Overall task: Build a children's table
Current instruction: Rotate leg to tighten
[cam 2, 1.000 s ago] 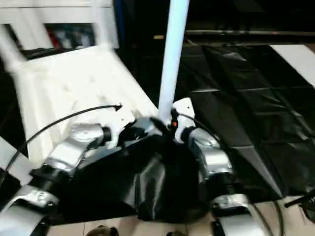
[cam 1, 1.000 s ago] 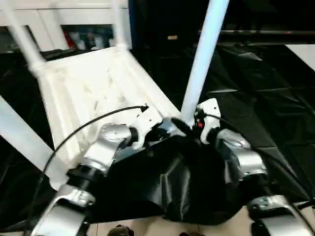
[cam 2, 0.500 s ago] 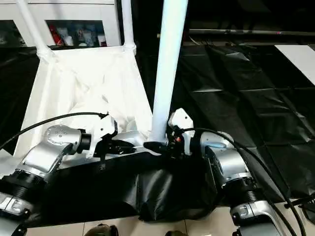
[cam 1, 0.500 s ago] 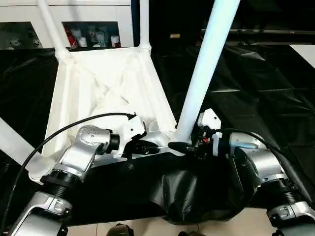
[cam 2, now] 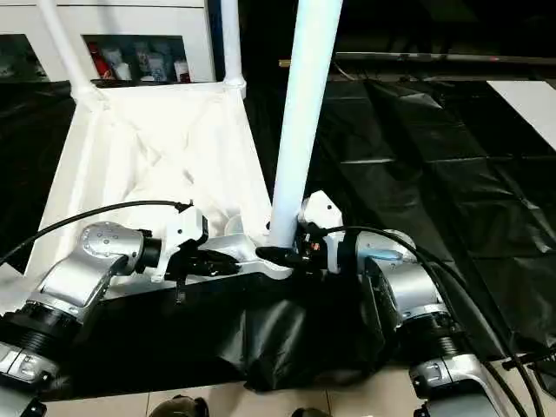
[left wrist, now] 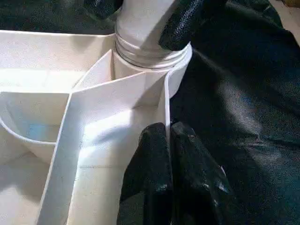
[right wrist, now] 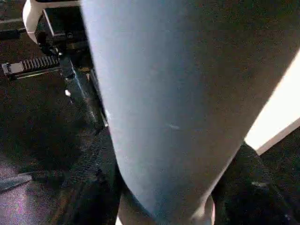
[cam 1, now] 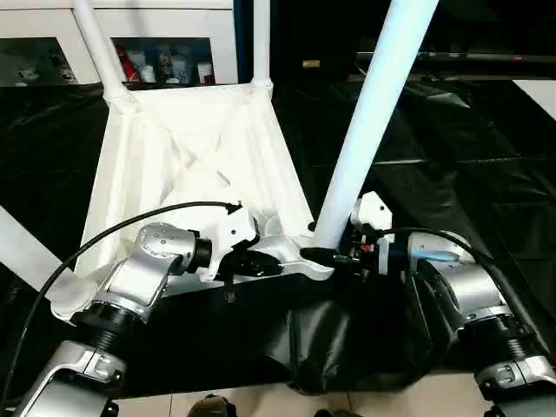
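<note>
At lower centre of the head view, the top (cam 1: pixel 187 152) lies upside down on the black cloth (cam 1: pixel 452 148), ribs up, running from the upper left of the frame down to my wrists. Two legs stand in its far sockets at the upper left, and another shows at the left edge. The near leg (cam 1: pixel 369 122) rises from the near-right corner socket (left wrist: pixel 152 58) toward the top right.

My left gripper (left wrist: pixel 171 168) is pinched shut on the thin edge wall of the top, just beside that socket. My right gripper (cam 1: pixel 326 254) sits at the foot of the leg, one black finger on each side of the tube; the right wrist view shows the tube between them, but I cannot tell if they are clamped or merely around it.

Step in hand, as I judge it: seating the fourth leg. Thread rings still show at the socket mouth, so it looks not fully home.

Next move calls for a firm right grip low on the leg, the left bracing the top, then twisting or pressing the leg down straight.
</note>
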You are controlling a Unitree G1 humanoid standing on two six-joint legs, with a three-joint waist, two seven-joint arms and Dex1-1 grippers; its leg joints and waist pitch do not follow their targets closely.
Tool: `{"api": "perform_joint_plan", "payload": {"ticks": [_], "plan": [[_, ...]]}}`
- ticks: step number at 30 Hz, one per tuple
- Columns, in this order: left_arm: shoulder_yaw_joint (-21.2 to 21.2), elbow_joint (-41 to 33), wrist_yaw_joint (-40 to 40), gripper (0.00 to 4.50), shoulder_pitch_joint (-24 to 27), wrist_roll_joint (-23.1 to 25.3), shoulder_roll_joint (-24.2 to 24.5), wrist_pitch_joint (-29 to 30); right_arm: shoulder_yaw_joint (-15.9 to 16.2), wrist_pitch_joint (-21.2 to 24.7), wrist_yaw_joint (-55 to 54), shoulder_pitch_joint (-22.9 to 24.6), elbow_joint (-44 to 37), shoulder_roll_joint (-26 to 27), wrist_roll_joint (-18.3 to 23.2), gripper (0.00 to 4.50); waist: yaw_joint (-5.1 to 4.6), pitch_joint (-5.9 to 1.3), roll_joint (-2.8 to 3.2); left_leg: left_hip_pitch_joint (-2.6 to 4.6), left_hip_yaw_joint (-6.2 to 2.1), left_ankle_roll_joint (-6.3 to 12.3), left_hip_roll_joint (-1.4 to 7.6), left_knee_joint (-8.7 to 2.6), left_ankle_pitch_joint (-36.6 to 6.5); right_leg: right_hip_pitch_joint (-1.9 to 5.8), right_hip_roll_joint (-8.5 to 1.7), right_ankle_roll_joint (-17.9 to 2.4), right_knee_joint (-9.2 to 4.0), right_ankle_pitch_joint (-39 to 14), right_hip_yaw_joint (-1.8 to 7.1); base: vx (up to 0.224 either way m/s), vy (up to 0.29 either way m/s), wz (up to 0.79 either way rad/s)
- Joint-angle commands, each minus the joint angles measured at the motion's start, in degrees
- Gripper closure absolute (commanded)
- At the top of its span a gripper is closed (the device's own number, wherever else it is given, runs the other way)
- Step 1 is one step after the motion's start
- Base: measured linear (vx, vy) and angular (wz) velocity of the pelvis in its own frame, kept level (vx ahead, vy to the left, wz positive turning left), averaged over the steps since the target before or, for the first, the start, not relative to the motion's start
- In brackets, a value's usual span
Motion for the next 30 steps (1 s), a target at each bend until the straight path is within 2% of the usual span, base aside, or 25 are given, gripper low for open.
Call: {"api": "perform_joint_plan", "payload": {"ticks": [1,6,8,9,10,11,13,14,15,16,17,19,20,22,23,24,25,27,28,30], "plan": [[-1.2,-0.7,0.1,4.5,0.8,-1.1,-1.3,-0.2,2.4,0.4,1.7,1.5,0.3,0.2,-1.3,2.4,-0.17,-3.36,-0.39,0.72,-1.46,6.37,3.7,-3.38,-6.0,2.89,-4.29,-14.7,-3.62,-5.5,3.62,0.0,0.0,0.0],[-0.6,1.8,5.7,4.5,-0.6,1.1,-2.9,-0.3,0.1,0.1,-4.6,1.5,2.6,2.8,-1.2,2.48,-0.31,-3.22,-0.39,0.71,-1.5,6.05,3.75,-3.5,-6.8,2.76,-4.32,-14.7,-3.81,-6.2,3.66,0.0,0.0,0.0],[-0.5,3.8,9.4,4.5,-1.8,2.5,-4.4,-0.3,-0.9,1.3,-10.5,1.4,4.7,5.2,-2.0,2.49,-0.46,-2.91,-0.39,0.68,-1.57,4.83,3.63,-3.73,-8.7,2.75,-4.38,-13.9,-4.32,-10.3,3.68,0.0,0.0,0.0],[-0.5,4.3,10.3,4.5,-2.2,2.9,-4.8,-0.3,-1.1,1.8,-12.0,1.4,5.2,5.8,-2.3,2.5,-0.53,-2.7,-0.36,0.91,-1.65,3.53,3.59,-3.92,-11.1,2.61,-4.54,-12.8,-4.88,-14.9,3.67,0.0,0.0,0.0],[-0.5,5.4,12.7,4.5,-3.0,3.6,-6.0,0.0,-1.7,2.7,-15.9,1.2,6.2,7.4,-2.9,2.5,-0.62,-2.72,-0.41,0.99,-1.73,2.98,3.58,-4.05,-11.9,2.66,-4.59,-12.2,-5.08,-16.9,3.65,0.0,0.0,0.0],[-0.5,6.5,15.4,4.5,-3.8,4.4,-7.5,0.5,-2.6,3.7,-20.9,0.9,7.5,9.5,-3.4,2.5,-0.87,-2.6,-0.19,1.2,-1.9,1.63,3.66,-4.31,-13.8,2.39,-4.57,-10.9,-5.44,-20.4,3.74,0.0,0.0,0.0],[-0.5,7.4,17.5,4.5,-4.5,4.9,-8.7,1.0,-3.8,4.7,-25.4,0.5,8.7,11.4,-3.6,2.51,-1.03,-2.6,-0.26,1.17,-2.04,0.78,3.68,-4.45,-14.7,2.36,-4.69,-9.9,-5.71,-22.5,3.78,0.0,0.0,0.0],[-0.4,9.6,22.6,4.5,-6.2,5.8,-12.0,2.0,-5.9,5.6,-34.4,-1.1,11.5,15.6,-3.8,2.51,-1.22,-2.54,0.1,1.25,-2.07,-0.19,3.66,-4.59,-15.4,2.01,-4.61,-9.7,-5.77,-23.1,3.85,0.0,0.0,0.0],[-0.4,9.6,22.6,4.5,-6.2,5.8,-12.0,2.0,-5.9,5.6,-34.4,-1.1,11.5,15.6,-3.8,2.51,-1.36,-2.51,-0.03,1.27,-2.19,-0.66,3.6,-4.66,-16.1,2.02,-4.66,-9.4,-5.89,-24.2,3.74,0.0,0.0,0.0],[-0.4,10.4,24.4,4.5,-6.8,6.1,-13.4,2.6,-6.6,5.9,-37.9,-1.8,12.7,17.3,-3.9,2.51,-1.36,-2.6,0.03,1.16,-2.36,-0.87,3.51,-4.68,-16.3,2.34,-4.68,-9.0,-5.88,-24.7,3.57,0.0,0.0,0.0],[-0.7,11.0,25.6,4.5,-7.2,6.3,-14.9,3.3,-7.2,6.2,-41.0,-2.8,14.1,19.0,-4.1,2.51,-1.41,-2.59,0.21,1.26,-2.33,-0.98,3.59,-4.7,-16.9,2.02,-4.74,-8.7,-6.07,-24.3,3.73,0.0,0.0,0.0],[-1.0,11.6,26.2,4.5,-7.7,6.3,-16.6,3.8,-6.9,5.5,-42.3,-3.6,15.0,20.5,-4.5,2.51,-1.46,-2.56,0.13,1.27,-2.24,-0.62,3.5,-4.71,-17.4,2.01,-4.67,-8.4,-6.23,-24.0,3.81,0.0,0.0,0.0],[-1.1,12.1,26.5,4.5,-8.0,6.3,-17.3,3.6,-6.8,5.0,-42.6,-4.1,15.4,21.3,-4.8,2.51,-1.39,-2.59,0.33,1.21,-2.26,-0.49,3.45,-4.68,-17.2,2.01,-4.69,-8.4,-6.2,-23.6,3.81,0.0,0.0,0.0],[-1.0,12.4,26.3,4.5,-8.3,6.2,-17.8,3.1,-7.1,4.8,-42.4,-4.6,15.4,21.7,-4.5,2.51,-1.45,-2.65,0.19,1.15,-2.2,-0.15,3.45,-4.69,-16.9,2.07,-4.54,-8.5,-6.09,-22.2,3.82,0.0,0.0,0.0],[-1.0,12.2,25.5,4.5,-8.3,6.0,-17.4,2.5,-7.9,5.0,-41.1,-4.7,14.9,21.5,-3.5,2.51,-1.38,-2.82,0.28,1.04,-2.15,0.45,3.51,-4.66,-16.0,2.19,-4.5,-8.9,-5.81,-19.8,3.87,0.0,0.0,0.0],[-1.0,12.2,25.5,4.5,-8.3,6.0,-17.4,2.5,-7.9,5.0,-41.1,-4.7,14.9,21.5,-3.5,2.16,-1.4,-2.82,0.26,0.96,-2.13,0.67,3.49,-4.65,-15.7,2.22,-4.46,-9.1,-5.71,-19.0,3.88,0.0,0.0,0.0],[-0.9,12.3,25.1,4.5,-8.3,6.0,-17.2,2.1,-8.3,5.0,-40.6,-4.8,14.7,21.5,-3.2,2.16,-1.41,-2.82,0.29,0.92,-2.08,0.97,3.5,-4.65,-15.4,2.26,-4.41,-9.5,-5.62,-17.8,3.86,0.0,0.0,0.0],[-0.7,12.5,24.6,4.5,-8.2,6.0,-16.6,1.7,-8.6,4.8,-40.5,-4.9,14.7,21.1,-3.3,1.77,-1.36,-2.93,0.29,0.94,-2.01,1.37,3.52,-4.57,-14.5,2.34,-4.46,-10.2,-5.45,-16.4,3.87,0.0,0.0,0.0],[-0.6,12.4,24.2,4.5,-8.1,5.9,-16.2,1.4,-8.4,4.4,-40.0,-5.0,14.6,20.8,-3.5,1.75,-1.39,-2.91,0.28,0.89,-1.95,1.51,3.47,-4.57,-14.3,2.36,-4.42,-10.2,-5.47,-16.2,3.85,0.0,0.0,0.0],[-0.3,11.5,21.3,4.5,-7.3,5.2,-14.3,0.4,-5.5,4.5,-31.8,-4.0,12.4,17.7,-3.6,1.71,-1.37,-2.87,0.08,0.69,-1.94,2.28,3.4,-4.49,-14.1,2.54,-4.55,-9.9,-5.58,-17.3,3.83,0.0,0.0,0.0]]}}
